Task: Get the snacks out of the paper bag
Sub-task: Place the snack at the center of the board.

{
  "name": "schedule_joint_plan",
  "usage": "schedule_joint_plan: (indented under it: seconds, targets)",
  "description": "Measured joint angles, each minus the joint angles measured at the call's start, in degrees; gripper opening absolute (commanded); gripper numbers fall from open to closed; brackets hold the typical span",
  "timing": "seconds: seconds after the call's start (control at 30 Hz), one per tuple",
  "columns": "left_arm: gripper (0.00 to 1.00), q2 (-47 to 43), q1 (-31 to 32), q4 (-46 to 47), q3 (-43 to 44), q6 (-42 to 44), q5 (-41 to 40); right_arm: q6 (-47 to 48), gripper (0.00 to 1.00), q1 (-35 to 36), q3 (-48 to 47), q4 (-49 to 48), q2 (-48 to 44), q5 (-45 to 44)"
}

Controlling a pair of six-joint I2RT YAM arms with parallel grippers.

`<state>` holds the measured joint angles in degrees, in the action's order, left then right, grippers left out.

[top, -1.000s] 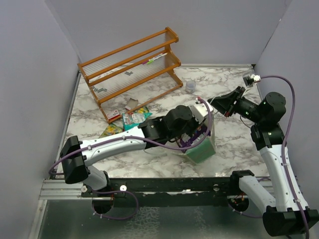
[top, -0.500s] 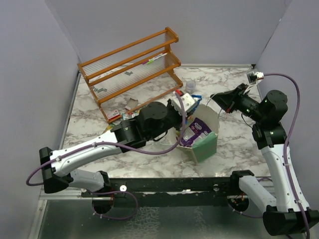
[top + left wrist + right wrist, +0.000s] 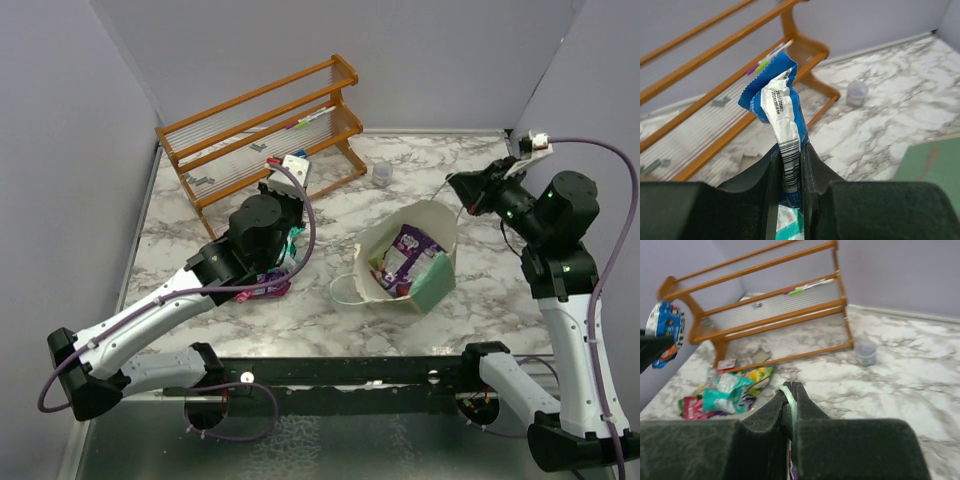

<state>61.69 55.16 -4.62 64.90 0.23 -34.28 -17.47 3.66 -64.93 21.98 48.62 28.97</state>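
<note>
My left gripper (image 3: 790, 151) is pinching the small dark blue shiny bar wrapper (image 3: 774, 95) near its bottom end. The wrapper sticks up out of my fingers, and I can see its white back with black stripes. I hold it up in the air, close to the orange-brown wooden rack (image 3: 262, 122) and away from the mint-green paper bag (image 3: 436, 285).

My right gripper (image 3: 790, 390) has its fingers pressed together on a thin pale string (image 3: 789, 396). It sits just above the far rim of the bag, but I cannot tell for sure if the string is the bag's handle.

The bag rests in the middle of the white and grey marble table (image 3: 490, 290), with its mouth open toward the top. A purple shiny packet (image 3: 408, 243) lies inside it, and there is more colour under that which I cannot make out.

Other snacks lie in a pile on the table in front of the rack: a teal packet (image 3: 726, 390), a green-yellow packet (image 3: 759, 375) and a pink-red packet (image 3: 691, 407).

A small grey cup (image 3: 382, 173) stands near the rack's right end
</note>
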Motion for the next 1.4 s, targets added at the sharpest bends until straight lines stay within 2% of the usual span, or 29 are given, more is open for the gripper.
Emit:
schedule_joint_plan:
  seconds: [0.2,0.33,0.43,0.63,0.8,0.93,1.0,1.23,1.4]
  targets:
    - [0.00,-0.8,-5.4,-1.5,-8.3,-6.1,-0.9,6.4,0.02,0.0,-7.9,4.2,4.7,-11.3]
    - [0.00,-0.8,-6.8,-3.4,-13.8,-9.3,-1.6,9.5,0.02,0.0,-12.0,6.2,10.2,-12.5]
    - [0.00,-0.7,-7.9,-4.7,-17.2,-11.3,-2.5,9.5,0.03,-0.3,-8.7,4.4,10.3,-5.8]
    - [0.01,0.0,-9.2,-5.7,-21.3,-15.8,-4.6,0.5,0.04,-0.2,11.6,-10.3,4.6,22.0]
    - [0.10,3.5,-9.4,-6.4,-24.1,-21.4,-6.9,-2.0,0.03,0.0,15.9,-12.7,1.3,30.8]
    - [0.35,4.9,-9.6,-6.8,-24.9,-25.4,-8.9,-0.5,0.02,0.0,15.8,-11.5,-2.7,31.8]
    - [0.46,4.8,-9.7,-6.8,-24.9,-26.7,-9.9,1.3,0.02,0.0,15.5,-9.0,-5.2,29.5]
    - [0.65,1.4,-9.8,-6.3,-26.6,-28.7,-11.5,3.1,0.02,0.0,16.0,-5.8,-9.9,22.3]
    - [0.86,-1.2,-9.8,-6.5,-26.4,-28.3,-11.2,3.0,0.02,0.0,16.3,-5.7,-8.5,21.1]
